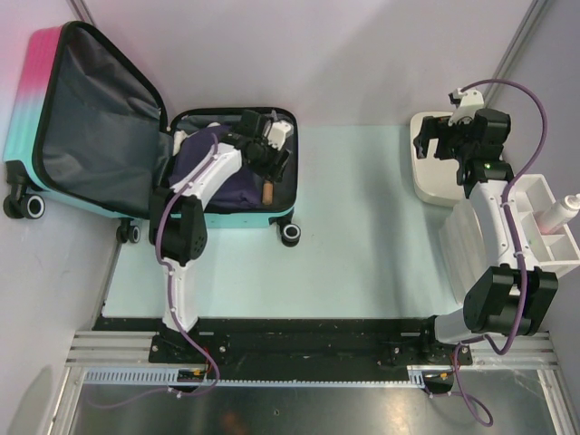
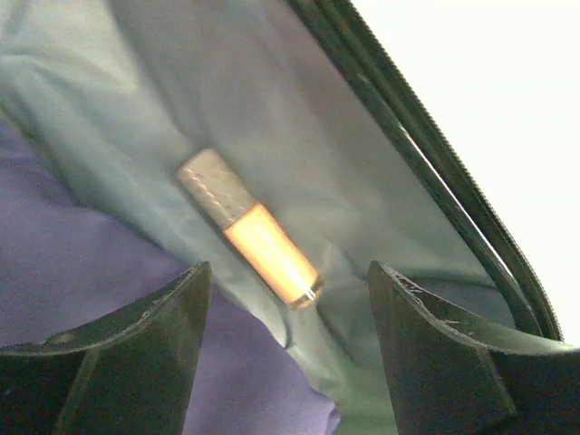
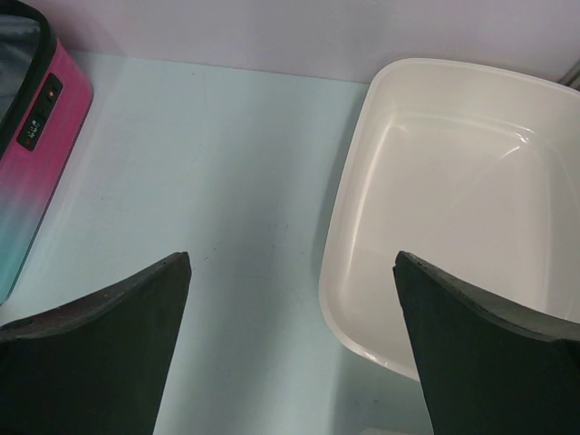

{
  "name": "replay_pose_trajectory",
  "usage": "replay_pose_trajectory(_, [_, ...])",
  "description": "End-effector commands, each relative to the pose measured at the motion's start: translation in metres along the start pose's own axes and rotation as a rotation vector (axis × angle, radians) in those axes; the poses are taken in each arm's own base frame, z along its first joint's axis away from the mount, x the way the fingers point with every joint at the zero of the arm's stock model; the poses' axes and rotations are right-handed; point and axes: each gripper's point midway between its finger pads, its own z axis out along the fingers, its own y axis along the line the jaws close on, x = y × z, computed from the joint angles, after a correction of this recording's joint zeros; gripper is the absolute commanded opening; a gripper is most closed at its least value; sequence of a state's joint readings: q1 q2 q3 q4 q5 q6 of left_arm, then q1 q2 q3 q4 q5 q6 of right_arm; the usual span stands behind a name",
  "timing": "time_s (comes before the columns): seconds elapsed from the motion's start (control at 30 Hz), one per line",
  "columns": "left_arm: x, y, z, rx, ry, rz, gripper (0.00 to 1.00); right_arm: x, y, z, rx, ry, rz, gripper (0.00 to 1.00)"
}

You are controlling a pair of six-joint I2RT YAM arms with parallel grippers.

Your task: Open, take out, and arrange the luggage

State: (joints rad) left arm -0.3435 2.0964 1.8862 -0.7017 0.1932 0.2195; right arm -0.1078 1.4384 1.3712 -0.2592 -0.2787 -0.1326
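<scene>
Now luggage (image 1: 100, 118) open — left gripper (image 2: 288, 279) jaws spread near orange tube (image 2: 258, 240) inside; right gripper (image 3: 292, 263) jaws spread by tub (image 3: 381, 181).

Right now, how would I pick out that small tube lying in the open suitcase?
Find the open pink-and-teal suitcase at the far left. In its tray half, beside a purple cloth, a small tube lies on the grey lining. It alone is orange, with a pale grey cap.

White arms (image 1: 207, 170) — black joints (image 1: 181, 231), purple cables (image 1: 536, 101)
</scene>
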Motion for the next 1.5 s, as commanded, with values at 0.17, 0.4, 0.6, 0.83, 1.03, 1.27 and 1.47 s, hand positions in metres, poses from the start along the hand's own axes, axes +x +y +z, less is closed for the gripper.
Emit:
replay_pose_trajectory(0.17, [0.072, -0.043, -0.019, 0.135, 0.183, 0.068, 0.52, -0.026, 0.001, -0.008, 0.011, -0.06, -0.022, 0.99])
replay_pose_trajectory(0.4, [0.116, -0.052, 0.002, 0.17, 0.334, -0.015, 0.38, -0.022, 0.0, -0.007, 0.017, -0.048, -0.022, 1.0])
replay_pose_trajectory(0.6, [0.079, -0.032, 0.047, 0.094, 0.29, -0.118, 0.41, -0.022, -0.002, -0.006, 0.027, -0.049, -0.014, 1.0])
replay_pose_trajectory(0.83, [0.001, 0.028, 0.06, -0.143, 0.095, -0.14, 0.45, -0.024, -0.001, -0.008, 0.033, -0.051, -0.001, 1.0])
replay_pose_trajectory(1.03, [-0.051, 0.061, 0.035, -0.22, -0.085, -0.13, 0.51, -0.021, 0.002, -0.007, 0.029, -0.044, 0.009, 1.0])
replay_pose_trajectory(1.27, [-0.065, 0.05, 0.007, -0.127, -0.144, -0.134, 0.56, -0.022, 0.006, -0.003, 0.018, -0.05, 0.008, 1.0])
replay_pose_trajectory(1.47, [-0.042, 0.05, 0.029, -0.149, -0.087, -0.28, 0.56, -0.023, 0.013, 0.002, 0.003, -0.054, 0.008, 0.99])
